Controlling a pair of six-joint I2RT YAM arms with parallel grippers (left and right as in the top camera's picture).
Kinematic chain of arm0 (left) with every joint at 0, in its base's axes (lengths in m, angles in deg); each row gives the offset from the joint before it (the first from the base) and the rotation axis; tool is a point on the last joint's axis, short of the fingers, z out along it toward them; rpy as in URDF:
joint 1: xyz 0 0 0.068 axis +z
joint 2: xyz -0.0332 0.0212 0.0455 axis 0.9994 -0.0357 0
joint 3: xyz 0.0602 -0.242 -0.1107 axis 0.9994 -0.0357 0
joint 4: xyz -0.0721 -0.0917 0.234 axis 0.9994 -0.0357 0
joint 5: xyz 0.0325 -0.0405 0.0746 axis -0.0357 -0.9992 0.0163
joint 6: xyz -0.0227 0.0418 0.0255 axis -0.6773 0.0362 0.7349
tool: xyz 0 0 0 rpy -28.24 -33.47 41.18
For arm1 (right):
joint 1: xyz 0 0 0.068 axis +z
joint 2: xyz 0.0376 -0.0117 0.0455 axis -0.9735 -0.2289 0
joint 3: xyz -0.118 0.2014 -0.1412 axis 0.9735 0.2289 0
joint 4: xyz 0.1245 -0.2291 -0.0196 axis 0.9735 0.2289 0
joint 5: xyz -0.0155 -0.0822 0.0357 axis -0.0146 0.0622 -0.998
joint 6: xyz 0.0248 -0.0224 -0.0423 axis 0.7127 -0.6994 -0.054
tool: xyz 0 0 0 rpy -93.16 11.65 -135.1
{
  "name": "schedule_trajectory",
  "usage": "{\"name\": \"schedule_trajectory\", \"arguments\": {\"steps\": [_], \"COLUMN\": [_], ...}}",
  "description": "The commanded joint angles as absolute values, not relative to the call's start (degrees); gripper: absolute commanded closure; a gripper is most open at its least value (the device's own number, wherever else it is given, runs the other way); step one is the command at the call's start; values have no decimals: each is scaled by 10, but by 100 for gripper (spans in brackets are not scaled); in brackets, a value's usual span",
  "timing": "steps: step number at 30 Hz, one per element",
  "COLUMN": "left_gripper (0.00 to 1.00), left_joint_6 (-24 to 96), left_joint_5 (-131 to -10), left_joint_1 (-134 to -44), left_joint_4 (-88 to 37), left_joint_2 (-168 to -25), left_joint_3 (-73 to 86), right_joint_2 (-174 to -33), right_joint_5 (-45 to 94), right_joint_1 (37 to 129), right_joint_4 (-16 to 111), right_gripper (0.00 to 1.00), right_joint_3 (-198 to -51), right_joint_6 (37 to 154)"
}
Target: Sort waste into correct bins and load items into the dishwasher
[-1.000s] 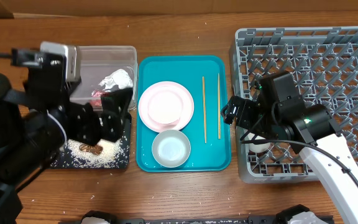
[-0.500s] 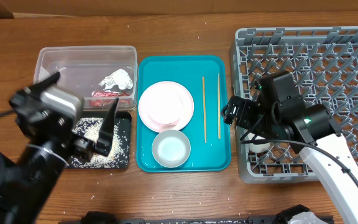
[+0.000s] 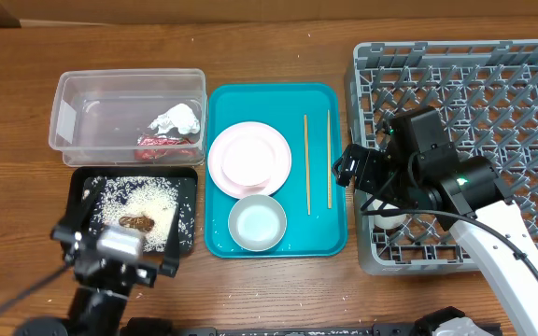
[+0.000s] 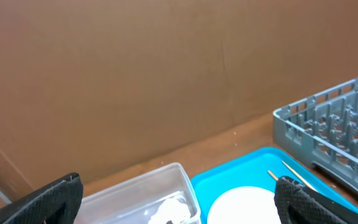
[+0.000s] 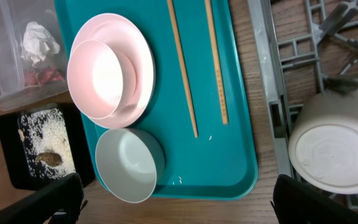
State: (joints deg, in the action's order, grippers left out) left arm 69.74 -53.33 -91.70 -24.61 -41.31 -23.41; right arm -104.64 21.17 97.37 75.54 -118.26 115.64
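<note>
The clear tub (image 3: pixel 92 117) holds the white napkin (image 3: pixel 177 119) and red wrapper (image 3: pixel 164 145). The black tray (image 3: pixel 187 187) holds rice and a brown scrap (image 3: pixel 136 222). The white plate (image 3: pixel 248 157), pale bowl (image 3: pixel 256 224) and two chopsticks (image 3: pixel 307 163) lie on the teal tray (image 3: pixel 278 101). The white cup (image 5: pixel 331 149) sits upside down in the grey rack (image 3: pixel 474 103). My left gripper (image 3: pixel 117 247) is open and empty high above the black tray. My right gripper (image 3: pixel 346 168) is open and empty over the rack's left rim.
The left wrist view shows the tub (image 4: pixel 135 199), plate (image 4: pixel 247 208), rack corner (image 4: pixel 328 130) and a brown wall behind. The right wrist view shows the plate (image 5: pixel 110 68), bowl (image 5: pixel 129 165) and chopsticks (image 5: pixel 182 68). Loose rice grains dot the wood.
My left arm has pulled back from over the tub to above the black tray's front part, uncovering the tub and most of the tray. The right arm has not moved.
</note>
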Motion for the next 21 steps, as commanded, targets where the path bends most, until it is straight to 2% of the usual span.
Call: {"name": "schedule_trajectory", "arguments": {"steps": [1, 8, 21], "left_gripper": [0, 0, 0], "left_joint_6": [708, 708, 708], "left_joint_5": [-528, -528, -522], "left_joint_1": [-910, -908, -908], "left_joint_4": [-222, -170, -35], "left_joint_2": [-349, -248, -250], "left_joint_3": [-303, -419, -644], "right_joint_2": [-1047, -1047, -1047], "right_joint_5": [218, 217, 218], "right_joint_1": [970, 970, 970], "right_joint_4": [753, 753, 753], "right_gripper": [0, 0, 0], "right_joint_3": [-1188, -1188, -1188], "right_joint_6": [1157, 1157, 1157]}}
